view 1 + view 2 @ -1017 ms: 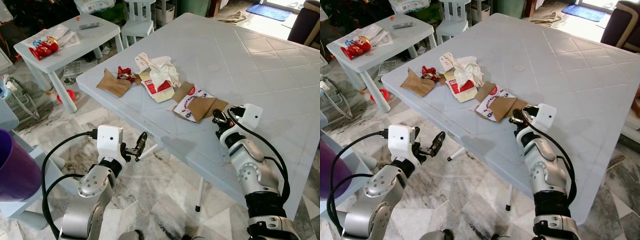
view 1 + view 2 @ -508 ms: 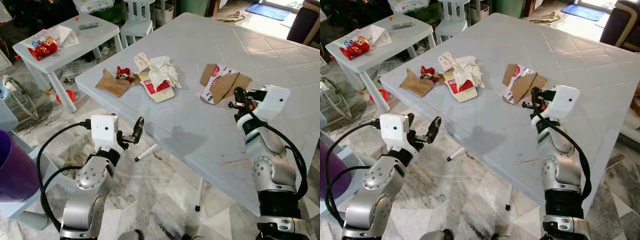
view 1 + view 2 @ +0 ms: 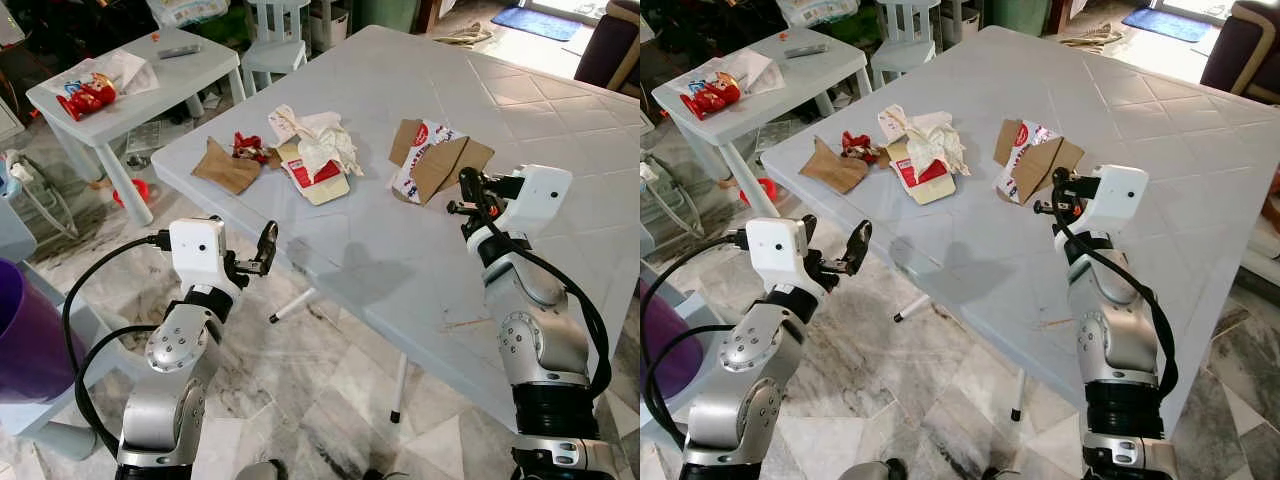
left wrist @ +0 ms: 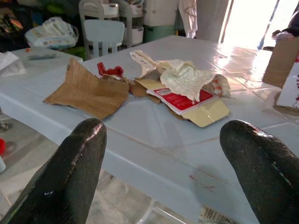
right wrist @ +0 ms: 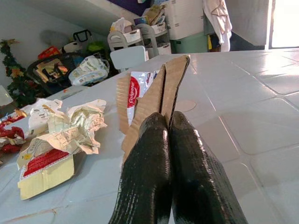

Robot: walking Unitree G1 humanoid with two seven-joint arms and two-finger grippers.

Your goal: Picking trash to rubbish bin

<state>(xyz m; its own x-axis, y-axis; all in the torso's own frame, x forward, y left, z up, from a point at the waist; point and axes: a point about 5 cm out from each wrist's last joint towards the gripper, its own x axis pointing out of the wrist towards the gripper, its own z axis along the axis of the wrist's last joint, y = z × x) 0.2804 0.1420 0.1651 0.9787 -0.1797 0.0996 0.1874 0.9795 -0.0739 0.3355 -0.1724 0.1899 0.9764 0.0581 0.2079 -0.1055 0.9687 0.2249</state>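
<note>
I see a pale grey plastic tabletop (image 3: 560, 150), smooth with a soft sheen and moulded diamond lines. My right hand (image 5: 170, 140) has glossy black fingers pinching matt brown corrugated cardboard with a printed red-and-white face (image 3: 432, 168). Left of centre lie crumpled cream paper (image 3: 322, 142) and rough brown torn card (image 3: 226, 166). The marble floor (image 3: 330, 380), lower centre, looks polished.

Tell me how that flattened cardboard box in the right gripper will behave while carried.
The flattened cardboard box holds its shape above the table, so probably stiff and light. The right gripper pinches only one edge, so it may swing or slip.
</note>
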